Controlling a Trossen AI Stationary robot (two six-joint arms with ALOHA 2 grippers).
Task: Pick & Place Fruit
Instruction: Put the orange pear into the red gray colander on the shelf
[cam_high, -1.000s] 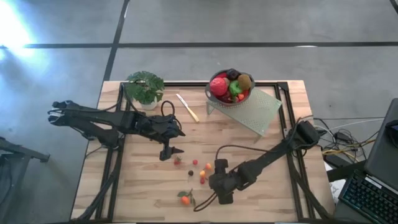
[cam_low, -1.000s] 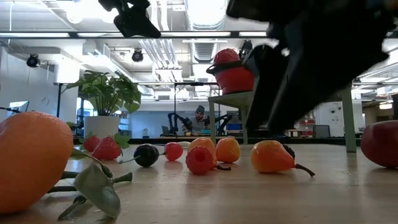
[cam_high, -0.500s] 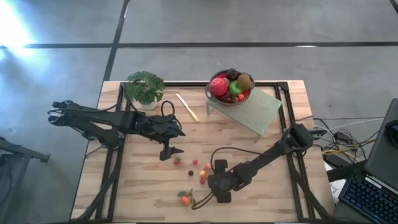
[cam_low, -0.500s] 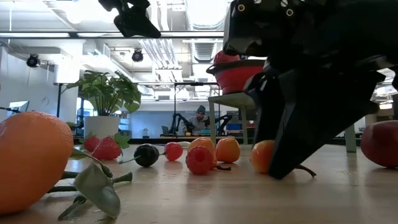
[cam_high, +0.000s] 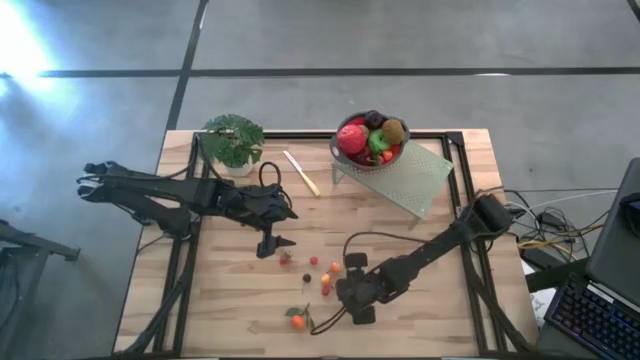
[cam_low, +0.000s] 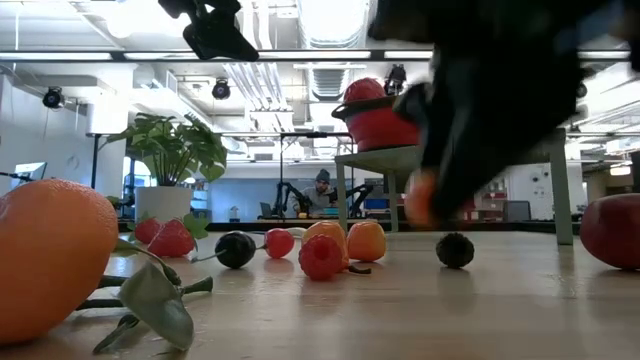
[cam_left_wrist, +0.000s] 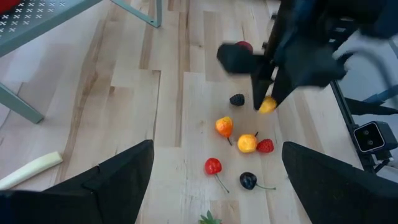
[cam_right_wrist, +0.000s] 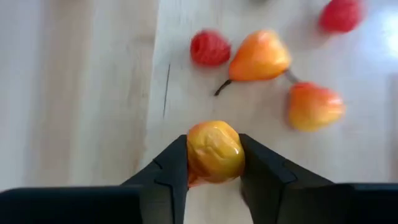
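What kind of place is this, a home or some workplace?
Probably a robotics lab or workshop: bare grey concrete floor surrounds the pale wooden table, exposed ducts and strip lights hang overhead, and another pair of dark robot arms stands behind.

No readable text, no labels — no brands (none legible)

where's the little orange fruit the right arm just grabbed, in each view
High view: hidden under the right end effector.
Low view: orange fruit right of centre, lifted off the table.
Left wrist view: upper right, at the dark fingers' tips.
Right wrist view: centre, pinched between both fingers.
Shared landmark: the small dark berry.
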